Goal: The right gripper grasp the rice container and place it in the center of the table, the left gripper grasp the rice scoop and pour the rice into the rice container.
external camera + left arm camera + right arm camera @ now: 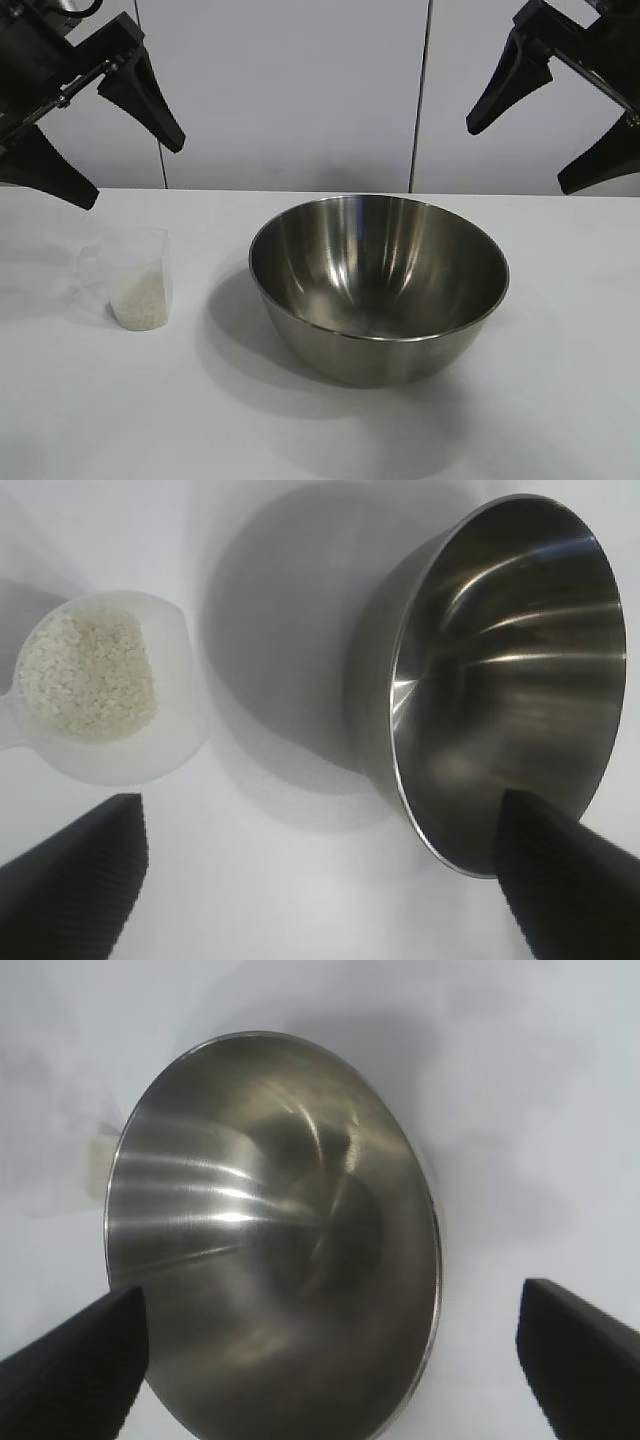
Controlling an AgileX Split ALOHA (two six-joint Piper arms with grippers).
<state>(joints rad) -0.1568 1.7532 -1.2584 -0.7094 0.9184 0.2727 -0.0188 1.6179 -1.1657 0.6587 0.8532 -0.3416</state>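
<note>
The rice container (380, 262), a wide shiny steel bowl, stands empty near the middle of the white table (565, 410). To its left sits the rice scoop (135, 275), a small clear plastic cup, upright, with white rice (140, 302) in its lower part. My left gripper (135, 172) hangs open high above the scoop, touching nothing. My right gripper (518, 160) hangs open high above the bowl's right side, also empty. The left wrist view looks down on the scoop (110, 685), its rice (88, 675) and the bowl (510, 680). The right wrist view shows the bowl (270, 1230) below the wide-apart fingers.
A pale panelled wall (300, 90) rises behind the table's far edge. Bare tabletop lies in front of the bowl and to its right.
</note>
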